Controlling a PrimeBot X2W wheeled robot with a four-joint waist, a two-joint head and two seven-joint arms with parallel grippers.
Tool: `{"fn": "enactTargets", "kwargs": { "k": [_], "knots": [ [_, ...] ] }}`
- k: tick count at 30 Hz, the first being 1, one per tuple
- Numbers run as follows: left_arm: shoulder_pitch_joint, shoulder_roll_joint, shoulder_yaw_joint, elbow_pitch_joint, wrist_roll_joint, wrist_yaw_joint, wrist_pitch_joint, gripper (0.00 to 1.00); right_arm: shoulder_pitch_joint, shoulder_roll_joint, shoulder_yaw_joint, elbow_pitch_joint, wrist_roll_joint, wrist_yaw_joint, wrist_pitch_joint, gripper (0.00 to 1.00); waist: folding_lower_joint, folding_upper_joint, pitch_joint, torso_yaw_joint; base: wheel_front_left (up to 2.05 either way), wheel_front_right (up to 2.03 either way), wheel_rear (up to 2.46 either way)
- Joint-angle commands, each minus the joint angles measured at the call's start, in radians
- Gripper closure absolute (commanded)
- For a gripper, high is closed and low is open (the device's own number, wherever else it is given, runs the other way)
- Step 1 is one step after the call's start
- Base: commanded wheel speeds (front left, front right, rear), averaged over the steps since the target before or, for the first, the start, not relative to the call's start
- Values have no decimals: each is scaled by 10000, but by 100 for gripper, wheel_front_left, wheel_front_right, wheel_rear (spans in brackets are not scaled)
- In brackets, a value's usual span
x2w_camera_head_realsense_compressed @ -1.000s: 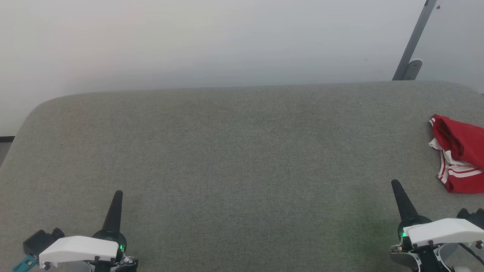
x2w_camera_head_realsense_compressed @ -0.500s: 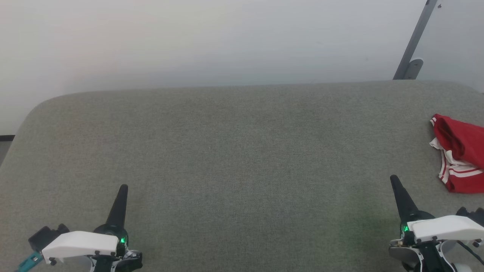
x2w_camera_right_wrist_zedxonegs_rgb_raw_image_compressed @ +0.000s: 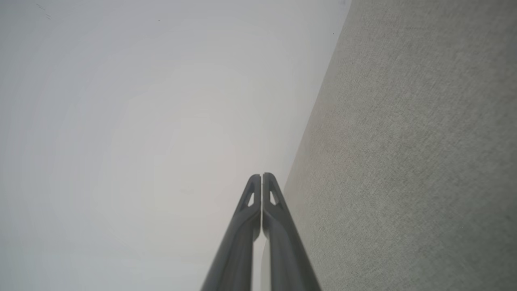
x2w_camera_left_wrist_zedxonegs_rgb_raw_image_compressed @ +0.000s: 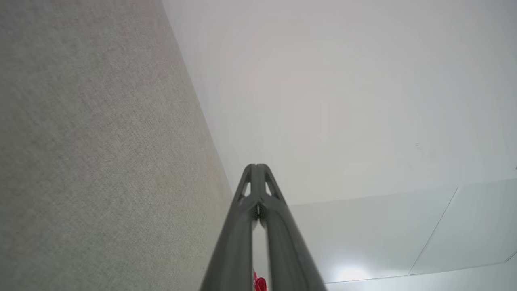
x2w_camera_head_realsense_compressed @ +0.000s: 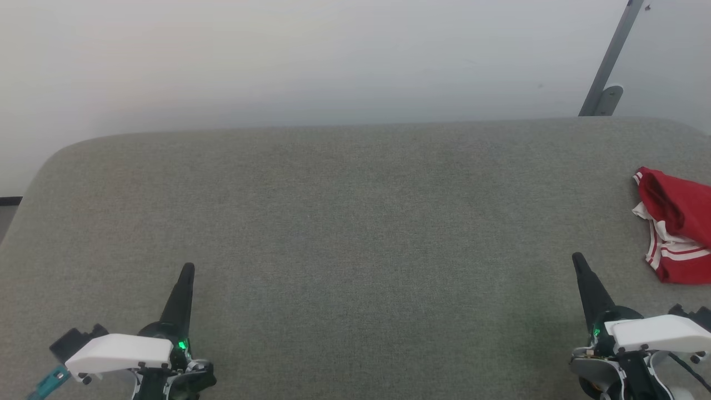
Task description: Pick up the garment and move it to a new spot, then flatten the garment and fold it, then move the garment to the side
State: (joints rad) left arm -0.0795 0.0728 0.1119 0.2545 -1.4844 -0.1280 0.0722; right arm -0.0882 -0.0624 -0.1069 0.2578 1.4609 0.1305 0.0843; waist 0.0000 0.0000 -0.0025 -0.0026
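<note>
Garment [x2w_camera_head_realsense_compressed: 676,214] cropped (right edge), perhaps half.

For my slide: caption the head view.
Left gripper and right gripper shut over grey table; crumpled red garment lies at far right.

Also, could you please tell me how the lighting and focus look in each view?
Head view: soft, even light, barely any shadows, the garment cropped by the right edge. Left wrist view: a glare patch low on the wall, table weave soft. Right wrist view: flat light, wall washed out, fingers sharp.
</note>
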Motion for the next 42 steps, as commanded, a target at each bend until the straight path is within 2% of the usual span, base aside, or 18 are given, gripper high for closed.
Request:
{"fn": "enactTargets", "kwargs": {
  "k": [1,23,42],
  "knots": [
    [-151,-18,37,-78,-95,-40,58,100,-169,29,-41,-115,135,4,59,100,0,0,1,1,0,0,0],
    [-346,-253,40,-115,-1290,-49,444,100,-240,152,-90,-160,1539,4,324,100,0,0,55,26,0,0,0],
    [-354,-254,36,-116,-1299,-50,454,100,-233,147,-81,-153,1539,4,325,100,0,0,56,26,0,0,0]
  ]
}}
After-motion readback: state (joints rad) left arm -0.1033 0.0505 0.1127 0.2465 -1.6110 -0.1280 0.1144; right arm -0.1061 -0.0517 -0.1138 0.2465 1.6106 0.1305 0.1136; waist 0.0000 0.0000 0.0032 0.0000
